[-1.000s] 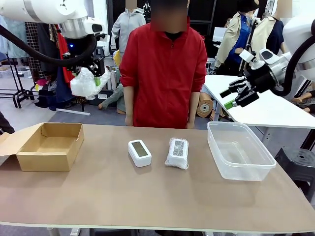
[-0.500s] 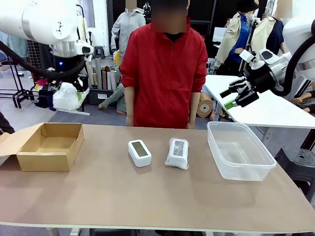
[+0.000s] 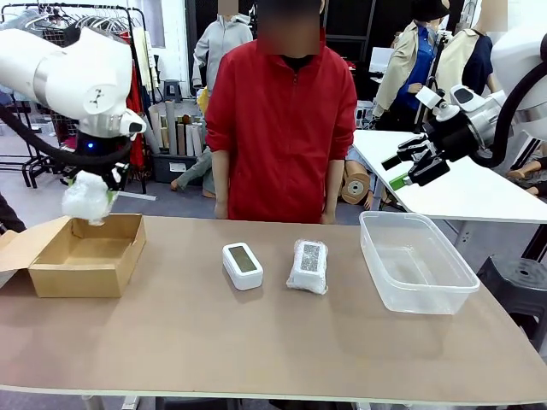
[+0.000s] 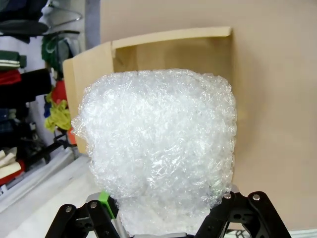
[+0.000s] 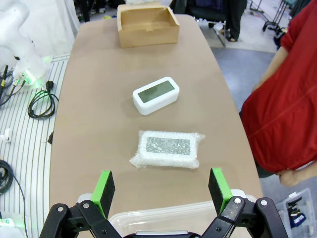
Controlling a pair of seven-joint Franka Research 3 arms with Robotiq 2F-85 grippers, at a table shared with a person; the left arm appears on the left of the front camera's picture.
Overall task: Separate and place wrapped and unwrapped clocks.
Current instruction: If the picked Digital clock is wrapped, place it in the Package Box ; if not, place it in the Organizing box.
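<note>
Left jaws, clamped on a wrapped clock (image 3: 86, 198), have swung over the cardboard box (image 3: 81, 280) beneath them, so we expect release next; right jaws wide.

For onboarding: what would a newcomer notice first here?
The left gripper holds a wrapped clock over the cardboard box at the left end of the table. In the middle lie a bare clock and a second wrapped clock, a clear tub to their right; the right gripper hangs open above it.
</note>
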